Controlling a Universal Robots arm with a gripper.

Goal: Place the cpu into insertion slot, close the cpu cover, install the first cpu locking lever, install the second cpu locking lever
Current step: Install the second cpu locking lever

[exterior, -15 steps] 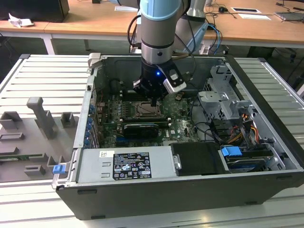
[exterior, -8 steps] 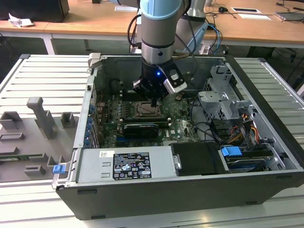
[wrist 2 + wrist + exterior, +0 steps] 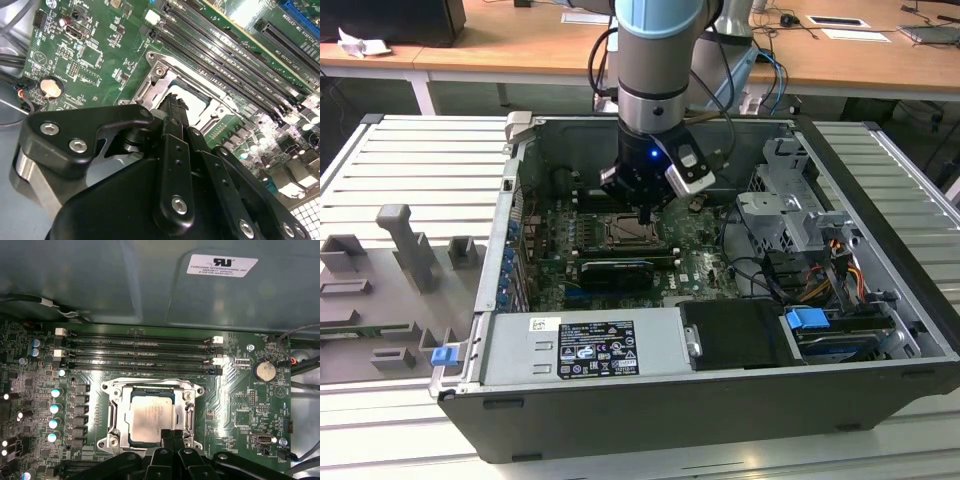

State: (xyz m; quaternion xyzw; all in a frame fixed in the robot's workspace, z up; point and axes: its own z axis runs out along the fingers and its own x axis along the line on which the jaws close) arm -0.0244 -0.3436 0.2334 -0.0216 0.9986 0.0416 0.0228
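The gripper (image 3: 171, 436) hung low inside the open computer case (image 3: 880, 250), its two black fingers (image 3: 172, 112) pressed together with nothing between them, their tips just above the near edge of the insertion slot (image 3: 151, 415) in both wrist views. In the first wrist view the cpu (image 3: 151, 415) lay flat in that slot, its pale silvery top facing up and level with the socket. The cpu cover (image 3: 116, 412) lay down around it, a silver frame with the chip showing through its square window. The fingertips stood at the frame's near side, at or just above the chip's edge; whether they touched it could not be told. Beyond the slot ran four long black memory slots (image 3: 140, 347), parallel to the far side of the frame, with white clips at their ends. To one side of the slot stood a row of small silver-topped capacitors (image 3: 56, 410); to the other side, further off, a round coin battery (image 3: 264, 371) sat on the green motherboard (image 3: 235, 400). In the exterior view the arm (image 3: 657, 60) came straight down over the slot, and a grey power supply (image 3: 585, 348) lay along the case's near wall.
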